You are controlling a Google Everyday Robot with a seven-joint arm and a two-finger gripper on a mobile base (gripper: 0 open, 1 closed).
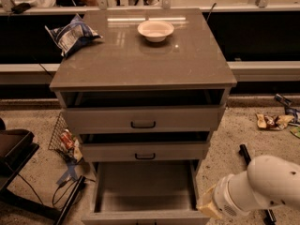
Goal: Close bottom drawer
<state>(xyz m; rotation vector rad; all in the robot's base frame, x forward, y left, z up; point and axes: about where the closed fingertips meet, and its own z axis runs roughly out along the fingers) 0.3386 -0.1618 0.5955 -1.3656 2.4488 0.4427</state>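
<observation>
The grey cabinet (pixel 143 64) stands in the middle of the camera view. Its bottom drawer (pixel 145 186) is pulled far out, showing an empty grey tray interior; its front runs along the bottom edge of the view. The middle drawer (pixel 145 151) and top drawer (pixel 143 118) stand slightly out, each with a small dark bar handle. My white arm (pixel 258 186) comes in at the lower right, beside the bottom drawer's right side. The gripper itself is in view.
A white bowl (pixel 155 30) and a blue chip bag (pixel 70 34) lie on the cabinet top. A wire basket with packets (pixel 63 137) and cables lie on the floor at left, next to a dark chair base (pixel 16 149). Snack wrappers (pixel 272 121) lie on the floor at right.
</observation>
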